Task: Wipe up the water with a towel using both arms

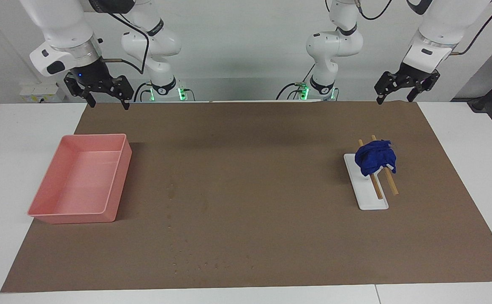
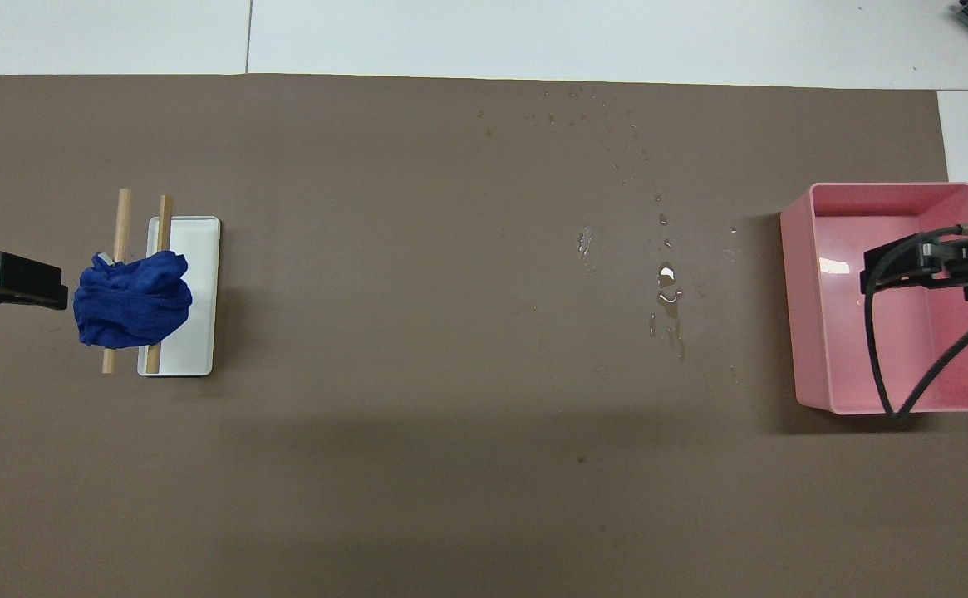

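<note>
Brown mat is lying mostly bare through its middle — wide open passage between the two ends. Pink bin is standing at the right arm's end, its walls blocking low sweeps there. White tray is sitting at the left arm's end, two sticks sloping up off it with the towel bunched on them — a raised obstacle. Water is lying scattered beside the bin, toward the middle, trailing farther from the robots; nothing is standing on it. Right gripper is hanging open above the bin; left gripper is hanging open over the edge near the tray, both well apart from everything below.
</note>
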`<action>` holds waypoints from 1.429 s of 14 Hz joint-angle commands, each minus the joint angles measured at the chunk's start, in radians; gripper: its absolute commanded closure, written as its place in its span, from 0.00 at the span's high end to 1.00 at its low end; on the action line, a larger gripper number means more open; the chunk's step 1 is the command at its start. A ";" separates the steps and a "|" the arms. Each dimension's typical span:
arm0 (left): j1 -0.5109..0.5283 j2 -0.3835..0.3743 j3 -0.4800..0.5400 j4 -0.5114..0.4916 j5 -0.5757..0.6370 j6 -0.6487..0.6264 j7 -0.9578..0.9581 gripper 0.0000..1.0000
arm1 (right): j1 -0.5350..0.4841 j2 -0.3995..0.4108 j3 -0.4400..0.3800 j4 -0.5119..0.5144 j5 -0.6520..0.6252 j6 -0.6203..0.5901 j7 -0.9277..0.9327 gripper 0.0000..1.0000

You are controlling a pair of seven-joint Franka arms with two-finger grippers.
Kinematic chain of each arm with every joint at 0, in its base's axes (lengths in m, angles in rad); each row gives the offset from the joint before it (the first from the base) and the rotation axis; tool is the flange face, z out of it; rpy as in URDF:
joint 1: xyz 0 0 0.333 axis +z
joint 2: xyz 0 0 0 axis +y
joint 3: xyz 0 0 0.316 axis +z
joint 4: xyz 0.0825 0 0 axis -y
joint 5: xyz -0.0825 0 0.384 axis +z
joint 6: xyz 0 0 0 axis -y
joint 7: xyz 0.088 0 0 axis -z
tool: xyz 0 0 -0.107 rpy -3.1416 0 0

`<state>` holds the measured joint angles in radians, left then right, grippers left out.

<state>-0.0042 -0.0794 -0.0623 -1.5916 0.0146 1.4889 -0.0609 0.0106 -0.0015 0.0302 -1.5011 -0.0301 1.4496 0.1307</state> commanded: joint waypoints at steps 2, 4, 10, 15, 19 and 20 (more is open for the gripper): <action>0.016 -0.008 -0.011 0.002 0.016 -0.018 0.010 1.00 | -0.011 -0.023 0.005 -0.025 0.013 0.000 0.015 1.00; 0.013 -0.010 -0.011 0.001 0.016 -0.018 0.010 1.00 | -0.011 -0.023 0.005 -0.027 0.013 0.002 0.015 1.00; 0.013 -0.014 -0.007 -0.008 0.016 -0.015 -0.004 1.00 | -0.011 -0.028 0.005 -0.037 0.013 0.006 0.024 1.00; 0.013 -0.029 -0.004 -0.030 0.011 -0.018 -0.098 1.00 | -0.018 -0.028 0.005 -0.038 0.013 0.003 0.018 1.00; 0.013 -0.048 -0.004 -0.082 0.007 0.048 -0.259 1.00 | -0.012 -0.029 0.007 -0.039 0.013 0.005 0.021 1.00; 0.013 -0.074 -0.004 -0.141 0.005 0.109 -0.324 1.00 | -0.011 -0.029 0.007 -0.038 0.013 0.005 0.021 1.00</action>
<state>-0.0011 -0.0860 -0.0590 -1.6162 0.0146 1.5066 -0.2869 0.0063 -0.0045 0.0305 -1.5098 -0.0301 1.4497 0.1351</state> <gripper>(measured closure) 0.000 0.000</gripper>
